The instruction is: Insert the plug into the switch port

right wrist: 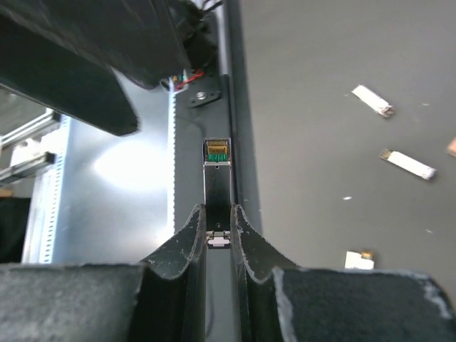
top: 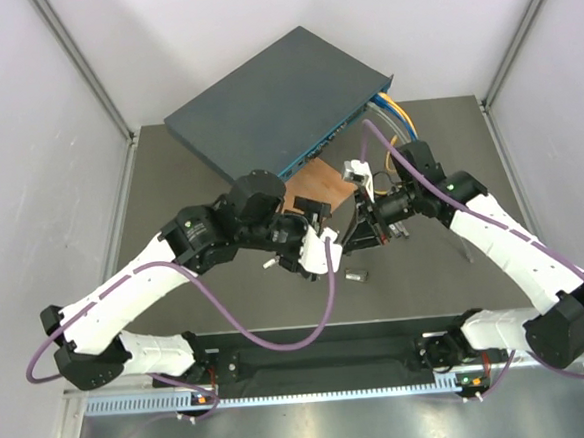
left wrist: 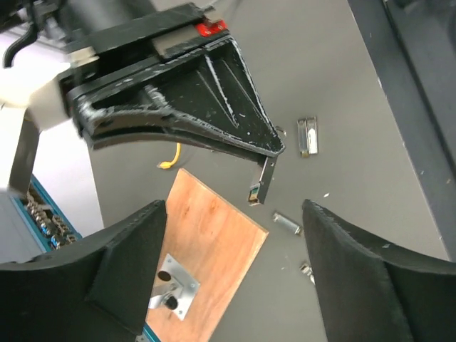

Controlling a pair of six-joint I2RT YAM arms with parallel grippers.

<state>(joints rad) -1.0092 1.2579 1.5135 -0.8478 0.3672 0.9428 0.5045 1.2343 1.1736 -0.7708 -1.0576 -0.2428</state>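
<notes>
Top external view, and the large flat dark blue-grey metal switch (top: 274, 100) sits at the far side of the dark grey table (top: 170, 187). Its teal-blue socket face (top: 336, 136) is turned toward the right arm. Yellow and blue cables (top: 397, 111) are bunched at its right end. Just in front of that face lies a thin brown wooden square (top: 320, 182), and both arms reach in over it.

Over to the right wrist. The right claw (right wrist: 217, 214) is pinched narrow, its black fingers (right wrist: 189, 242) clamped on either side of the small oblong silver-and-black metal plug (right wrist: 217, 178). The plug sticks straight out past the fingertips, green-and-gold contacts at its free end. Small silver metal pieces (right wrist: 372, 100) lie scattered on the table to the right.

Now the left wrist. The left claw (left wrist: 234, 214) is spread wide with nothing between its fingers, and the wooden square shows in the gap, a little metal bracket (left wrist: 174, 288) fixed to it. Straight ahead hangs the right claw, with the plug pointing down from its tip, just off the wooden square's far edge. The plug is clear of the table and well apart from the switch's sockets, whose teal strip shows at the left edge of this view.
</notes>
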